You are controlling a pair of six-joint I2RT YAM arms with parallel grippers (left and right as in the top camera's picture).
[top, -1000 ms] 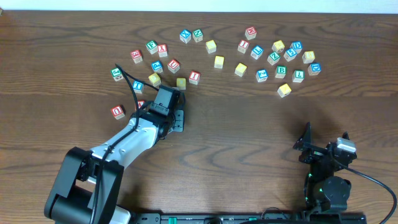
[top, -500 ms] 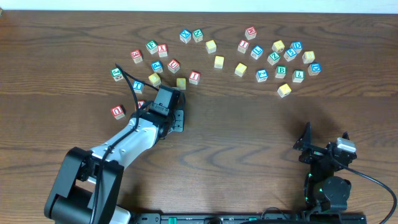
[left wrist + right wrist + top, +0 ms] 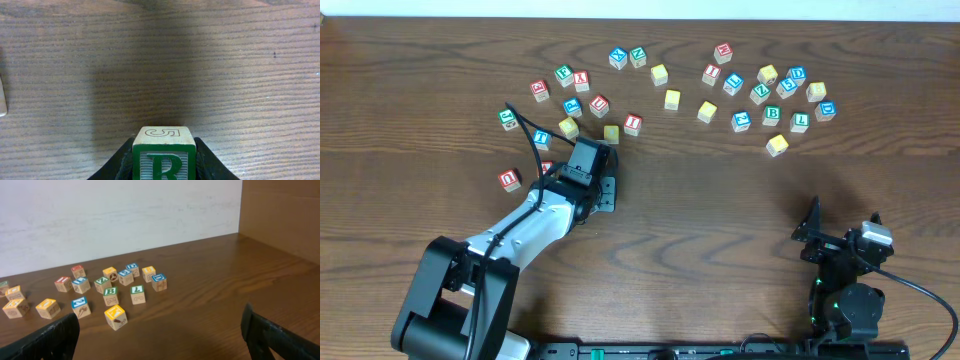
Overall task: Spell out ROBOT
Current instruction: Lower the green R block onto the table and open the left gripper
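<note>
- Clamped in the left claw, jaws drawn in to cube width: small wooden cube with a green letter R, letter face towards the wrist camera, an outlined 5 on a side face.
- Held low over the dark brown wooden surface; cannot tell from these views whether resting on the wood or just above it.
- Bare wood directly ahead of the R cube, and open wood to its right in the overhead view. Probably chosen for that reason: room for a five-letter row starting here.
- Judged as the first step only: R in hand at its starting place, no other letter lined up beside it.
- Far to the right of the R cube and nearer the robot: right claw, spread to full width, nothing between its fingers, parked clear of the work.
- Far right of the R cube and beyond it, inside the right-hand cluster: small wooden cube with a green letter B, on the idle arm's side, so likely that arm's pick.
- Just beyond the R cube: plain yellow-faced wooden cube; further right and beyond, a second yellow-faced wooden cube. Both plausible O's, the first an easy reach.
- Beyond and left of the R cube: blue-lettered wooden cube, possibly the T; too small to read for sure.
- Left of the R cube: red-lettered wooden cube, not needed, best left alone.
</note>
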